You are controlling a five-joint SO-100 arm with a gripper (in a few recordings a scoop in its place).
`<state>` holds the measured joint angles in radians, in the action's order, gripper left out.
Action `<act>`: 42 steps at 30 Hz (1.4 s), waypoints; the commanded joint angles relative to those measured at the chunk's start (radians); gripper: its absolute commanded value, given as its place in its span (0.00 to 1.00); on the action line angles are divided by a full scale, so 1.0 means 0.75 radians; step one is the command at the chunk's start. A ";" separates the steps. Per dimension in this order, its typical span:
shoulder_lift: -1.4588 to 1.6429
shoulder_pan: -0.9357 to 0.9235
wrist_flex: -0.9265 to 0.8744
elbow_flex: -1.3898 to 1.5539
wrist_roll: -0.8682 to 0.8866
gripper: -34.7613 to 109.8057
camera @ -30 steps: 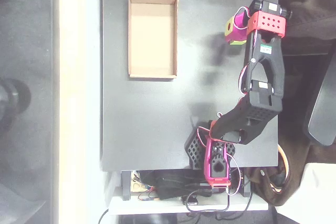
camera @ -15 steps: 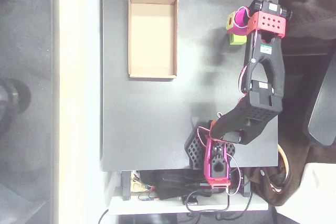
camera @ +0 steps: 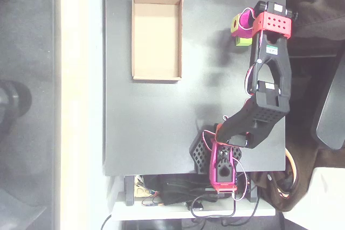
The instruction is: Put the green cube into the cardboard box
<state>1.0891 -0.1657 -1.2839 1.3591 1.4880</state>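
In the overhead view the small lime green cube (camera: 244,41) lies on the black table near its far right edge. My magenta gripper (camera: 242,32) hangs right over it, and its yellow square patch shows just left of the red wrist. The gripper's body covers the cube's upper part and hides the jaws, so I cannot tell whether they touch the cube. The tan cardboard box (camera: 157,36) lies open and empty at the table's upper left, well to the left of the cube.
The black table (camera: 156,127) ends close to the right of the cube. My arm's black links (camera: 269,90) run down the right side to the base (camera: 221,165) at the bottom edge, where cables (camera: 178,195) bunch below the table.
The gripper has shifted only slightly over the cube, up a little and then back down and left. The cube stays at the same spot on the table.
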 commanded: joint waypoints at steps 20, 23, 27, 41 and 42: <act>0.031 -0.020 -0.014 0.000 0.008 0.33; 0.037 -0.022 -0.014 -0.008 0.008 0.33; 0.102 -0.010 -0.014 -0.018 0.010 0.33; 0.654 -0.006 -0.012 -0.004 0.008 0.33; 0.693 -0.006 -0.012 -0.002 0.008 0.33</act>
<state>1.4726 -0.1641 -1.2931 1.3606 1.4880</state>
